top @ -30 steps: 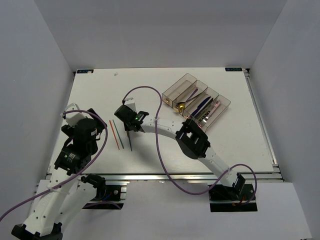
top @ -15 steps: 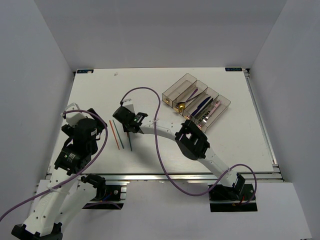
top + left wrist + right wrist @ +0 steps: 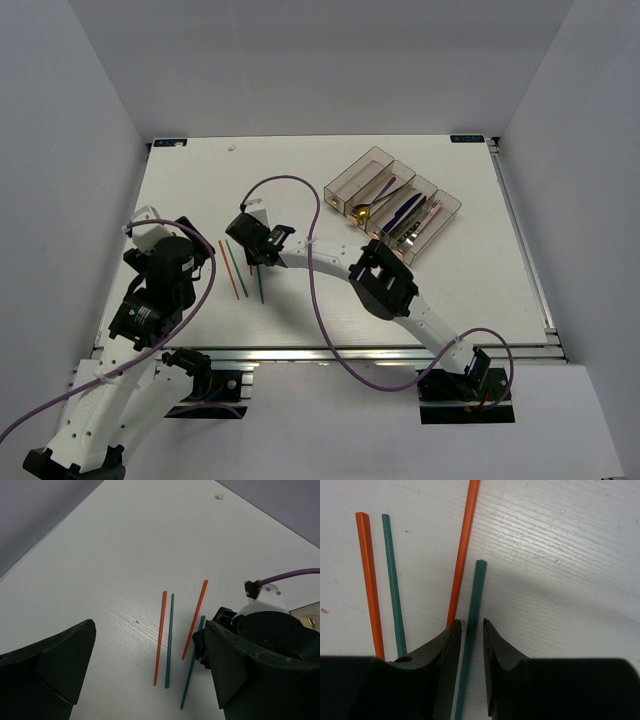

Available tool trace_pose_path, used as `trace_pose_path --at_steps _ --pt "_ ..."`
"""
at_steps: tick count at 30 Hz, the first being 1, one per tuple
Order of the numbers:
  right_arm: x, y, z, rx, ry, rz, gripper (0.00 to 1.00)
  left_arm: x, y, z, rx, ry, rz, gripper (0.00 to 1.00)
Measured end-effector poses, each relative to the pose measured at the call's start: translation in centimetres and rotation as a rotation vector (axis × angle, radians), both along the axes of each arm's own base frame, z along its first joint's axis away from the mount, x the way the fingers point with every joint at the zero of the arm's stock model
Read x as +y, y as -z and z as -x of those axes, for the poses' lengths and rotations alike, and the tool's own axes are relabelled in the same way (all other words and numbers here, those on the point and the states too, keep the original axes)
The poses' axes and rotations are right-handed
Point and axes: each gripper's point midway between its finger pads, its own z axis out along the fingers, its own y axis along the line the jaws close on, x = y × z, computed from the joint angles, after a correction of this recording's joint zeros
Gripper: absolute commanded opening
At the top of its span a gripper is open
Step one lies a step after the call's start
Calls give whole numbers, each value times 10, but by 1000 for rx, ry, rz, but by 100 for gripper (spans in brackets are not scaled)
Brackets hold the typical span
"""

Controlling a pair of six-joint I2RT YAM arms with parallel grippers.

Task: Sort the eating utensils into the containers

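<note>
Several thin chopsticks lie on the white table left of centre. An orange chopstick (image 3: 160, 637) and a green one (image 3: 169, 640) lie side by side. Another orange chopstick (image 3: 464, 555) lies beside a second green chopstick (image 3: 476, 595). My right gripper (image 3: 471, 624) is down at the table and astride that second green chopstick, jaws narrow, a thin gap showing on each side of it. My left gripper (image 3: 149, 630) hangs wide open above the chopsticks, holding nothing. The containers (image 3: 395, 200) stand at the back right with cutlery in them.
The right arm (image 3: 385, 285) reaches diagonally across the table's middle, with a purple cable (image 3: 318, 240) looping over it. The left arm (image 3: 160, 275) stands at the near left. White walls enclose the table on three sides.
My right gripper has shifted slightly left over the green chopstick and its jaws have narrowed a little. The left arm has not moved.
</note>
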Motion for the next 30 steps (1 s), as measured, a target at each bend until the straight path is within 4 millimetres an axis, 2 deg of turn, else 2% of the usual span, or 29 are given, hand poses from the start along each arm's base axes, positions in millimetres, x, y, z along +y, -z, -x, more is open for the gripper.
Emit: trace_pose_path --at_steps 5,6,7,13,16,19,22,24,25,26,28,30 --pt "2 1 2 2 -6 -3 28 0 0 0 0 0 0 98" --pt "2 1 2 2 -5 -1 25 0 0 0 0 0 0 98" --pt "2 2 2 0 -3 1 18 0 0 0 0 0 0 98" --pt "-2 4 1 1 16 15 0 0 0 0 0 0 0 98" --pt "-7 5 1 -1 37 16 0 0 0 0 0 0 0 98" --pt "-27 3 10 5 50 31 0 0 0 0 -2 0 1 98" --pt "-64 1 27 56 37 48 0 0 -1 1 -6 2 3 98" --pt "-90 -11 26 91 49 -3 0 -1 0 1 -7 9 5 98" --pt "-97 -23 20 97 62 -54 0 -1 0 1 -6 12 5 98" --pt "-113 -36 8 93 97 -88 0 -2 2 1 -4 16 3 98" --pt "-137 -74 -32 63 181 -215 0 -3 4 1 5 28 0 98" --pt "-164 -117 -82 -10 282 -348 0 -6 5 -1 8 40 0 98"
